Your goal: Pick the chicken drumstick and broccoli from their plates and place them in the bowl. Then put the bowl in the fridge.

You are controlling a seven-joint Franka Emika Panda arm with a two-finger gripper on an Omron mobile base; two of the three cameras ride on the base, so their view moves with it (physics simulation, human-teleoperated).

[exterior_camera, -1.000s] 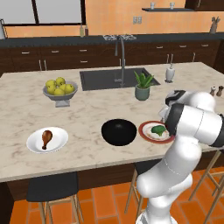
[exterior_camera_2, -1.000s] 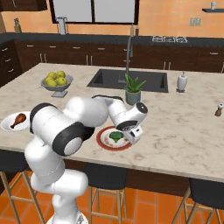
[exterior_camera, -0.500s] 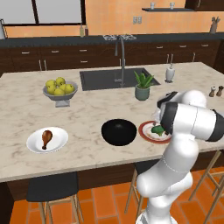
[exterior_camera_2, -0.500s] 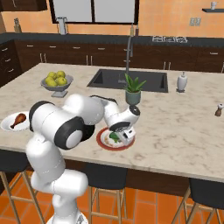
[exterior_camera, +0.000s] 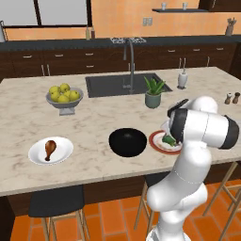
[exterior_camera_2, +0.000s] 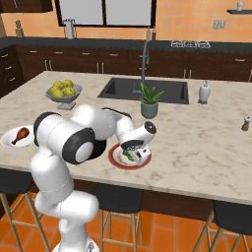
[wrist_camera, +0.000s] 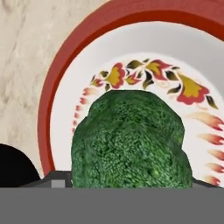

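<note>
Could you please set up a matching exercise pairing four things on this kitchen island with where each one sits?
Things:
1. drumstick
2. broccoli
3. apples
4. black bowl

Places:
A. in a grey pedestal bowl
B. on the red-rimmed plate
C. on the plain white plate
D. directly on the counter, between the two plates

Pairs: 1-C, 2-B, 3-A, 4-D
</note>
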